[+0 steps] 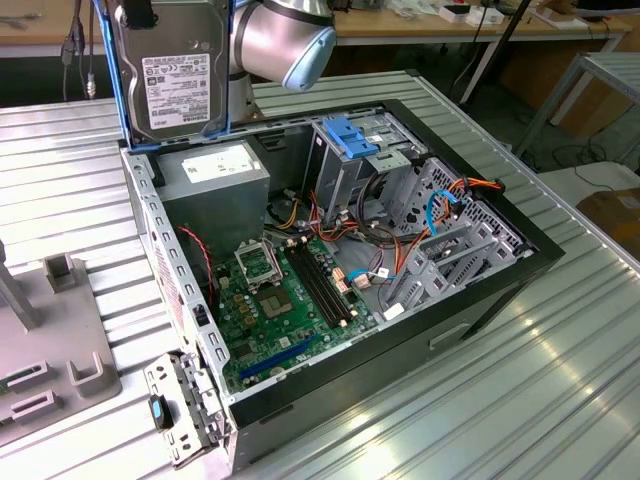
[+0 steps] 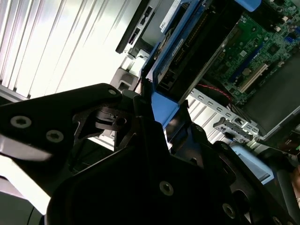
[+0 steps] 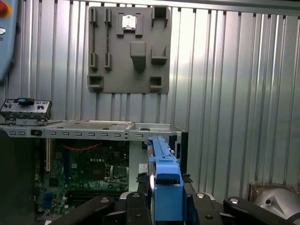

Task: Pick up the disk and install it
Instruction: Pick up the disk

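The disk hangs upright with its white label facing the exterior view. Blue rails run down its edges. It hovers just above the back corner of the open computer case, over the power supply. In both wrist views my gripper is shut on the disk, with black fingers pressed on either side of the blue rail. The second wrist view has the disk stretching away from my gripper toward the case.
Inside the case lie a green motherboard, a drive cage with blue latches and loose cables. A grey fixture plate rests on the ribbed metal table at the exterior view's left. A metal bracket juts from the case's near corner.
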You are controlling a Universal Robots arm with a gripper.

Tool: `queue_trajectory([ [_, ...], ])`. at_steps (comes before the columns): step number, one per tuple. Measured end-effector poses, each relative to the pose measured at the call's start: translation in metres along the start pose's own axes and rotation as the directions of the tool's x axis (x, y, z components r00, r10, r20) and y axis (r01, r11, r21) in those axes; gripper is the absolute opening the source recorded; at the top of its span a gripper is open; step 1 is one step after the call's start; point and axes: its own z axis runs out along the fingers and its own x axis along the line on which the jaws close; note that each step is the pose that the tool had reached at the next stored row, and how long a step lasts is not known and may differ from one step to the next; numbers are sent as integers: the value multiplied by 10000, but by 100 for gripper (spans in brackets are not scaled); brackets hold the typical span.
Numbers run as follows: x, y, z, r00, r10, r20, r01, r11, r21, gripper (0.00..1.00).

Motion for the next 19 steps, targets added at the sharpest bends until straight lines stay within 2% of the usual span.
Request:
queue_trajectory([
  [5,3,-48,1,10000,1,1,-1,10000,1,36],
  [8,8,-143,3,10000,1,0,-1,10000,0,36],
  [13,11,-211,5,10000,1,0,-1,10000,0,36],
  [19,18,-330,8,10000,1,1,-1,10000,0,36],
])
